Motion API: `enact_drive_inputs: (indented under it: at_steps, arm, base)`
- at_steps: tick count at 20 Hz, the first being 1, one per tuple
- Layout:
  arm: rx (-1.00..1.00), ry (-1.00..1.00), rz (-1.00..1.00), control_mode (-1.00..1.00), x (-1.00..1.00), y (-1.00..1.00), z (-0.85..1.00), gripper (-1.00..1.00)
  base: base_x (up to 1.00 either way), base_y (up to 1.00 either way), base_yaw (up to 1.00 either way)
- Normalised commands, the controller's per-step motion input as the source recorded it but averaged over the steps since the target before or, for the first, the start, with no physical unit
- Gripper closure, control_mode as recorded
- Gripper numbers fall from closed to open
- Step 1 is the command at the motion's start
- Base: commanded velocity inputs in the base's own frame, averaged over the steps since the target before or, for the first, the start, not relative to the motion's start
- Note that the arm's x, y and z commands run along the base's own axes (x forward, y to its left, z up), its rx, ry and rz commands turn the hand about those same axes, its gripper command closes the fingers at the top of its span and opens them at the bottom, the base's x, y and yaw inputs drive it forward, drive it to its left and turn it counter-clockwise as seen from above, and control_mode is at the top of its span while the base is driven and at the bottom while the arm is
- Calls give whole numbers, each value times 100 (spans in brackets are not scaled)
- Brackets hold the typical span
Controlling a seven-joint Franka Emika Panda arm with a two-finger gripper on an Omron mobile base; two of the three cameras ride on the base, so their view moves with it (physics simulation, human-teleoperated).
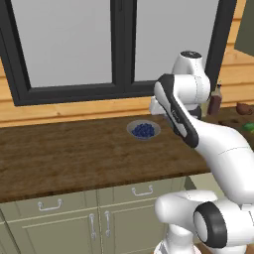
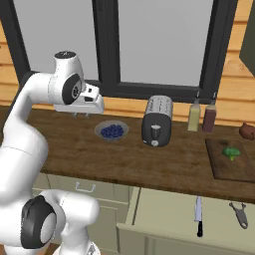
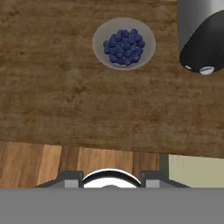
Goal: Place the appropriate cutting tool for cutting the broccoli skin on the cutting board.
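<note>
The small green broccoli (image 2: 230, 153) lies on the dark brown cutting board (image 2: 234, 169) at the right end of the counter; it also peeks in at the edge as the broccoli (image 1: 248, 127). Below the counter an open drawer (image 2: 164, 214) holds a black-handled knife (image 2: 198, 215) and a grey peeler (image 2: 240, 214). My gripper (image 2: 79, 114) hangs far to the left, above the counter beside the blueberry bowl (image 2: 111, 131), pointing down. Its fingers stand apart with nothing between them.
A dark toaster (image 2: 157, 127) stands right of the bowl (image 3: 124, 43), also seen as the toaster (image 3: 203, 37). Two bottles (image 2: 201, 116) and a reddish-brown lump (image 2: 246, 130) sit at the back right. A window runs behind the counter.
</note>
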Motion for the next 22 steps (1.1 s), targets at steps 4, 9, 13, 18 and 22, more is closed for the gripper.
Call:
enact_drive_inputs:
  at_steps: [4,9,13,18,22]
  arm:
    - [0,3,-4,-100,-61,0,-36,-100]
    - [1,8,-5,-100,-88,-2,-59,-100]
    - [0,7,-3,-100,-49,0,-32,-100]
    - [2,10,-5,-100,-33,-63,-29,-100]
    - [1,15,-6,-100,-18,-100,-13,-100]
  base:
    - [0,0,0]
    - [0,0,0]
    - [0,0,0]
    - [0,0,0]
    - [0,0,0]
